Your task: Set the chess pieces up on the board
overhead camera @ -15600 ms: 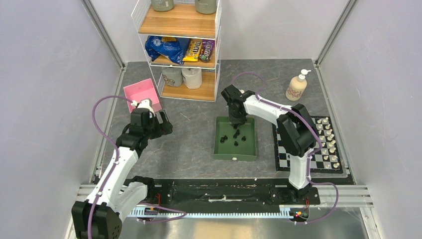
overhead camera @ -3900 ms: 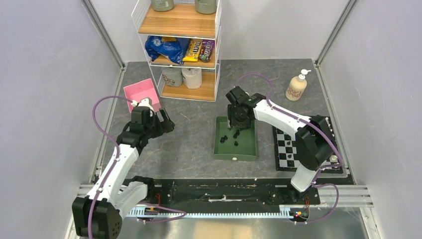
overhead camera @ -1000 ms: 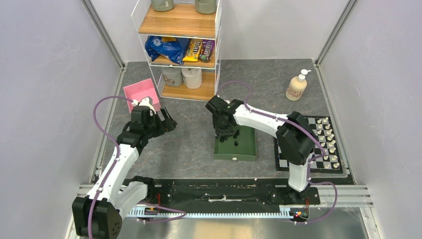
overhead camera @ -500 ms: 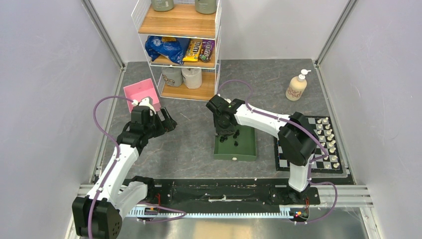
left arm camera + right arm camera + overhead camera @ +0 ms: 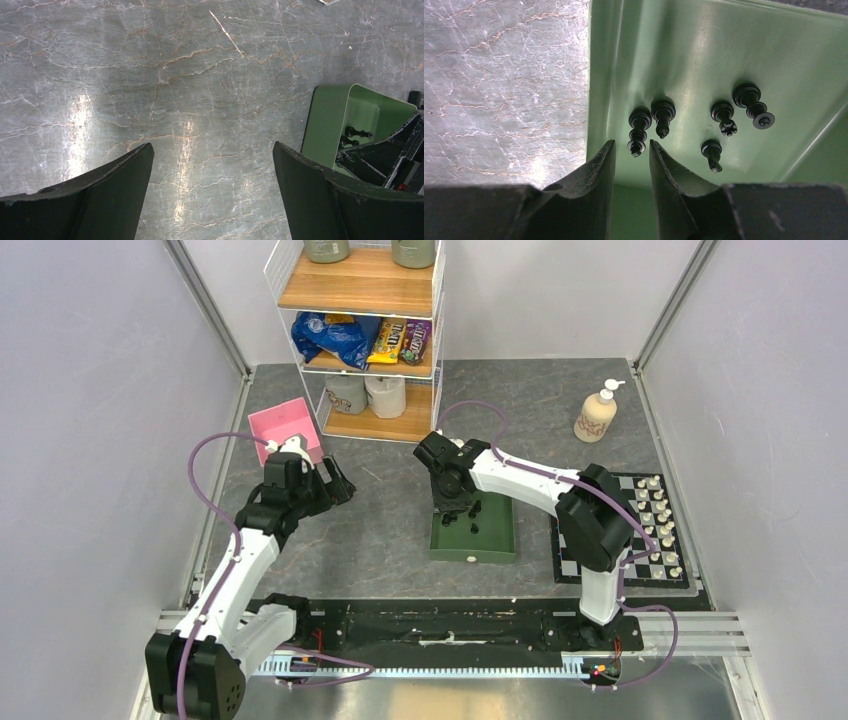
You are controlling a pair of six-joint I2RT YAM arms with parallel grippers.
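The right gripper (image 5: 632,145) hangs low inside the green tray (image 5: 704,45), hard by its left wall, because that is where the black chess pieces (image 5: 663,115) stand; five show in the wrist view, all upright on the tray floor. Its jaws stand narrow, with a slim gap either side of the nearest piece (image 5: 639,125), so nothing looks held yet. That piece stands with its long axis upright, wide base down and slim end pointing up between the tips; the jaws would close across that axis, which suits a pinch on the neck. The board (image 5: 570,560) sits well apart to the right, white pieces (image 5: 660,530) ranked along its far side. The left gripper (image 5: 212,147) hovers wide open and empty over the bare table (image 5: 150,75), probably parked clear of the work.
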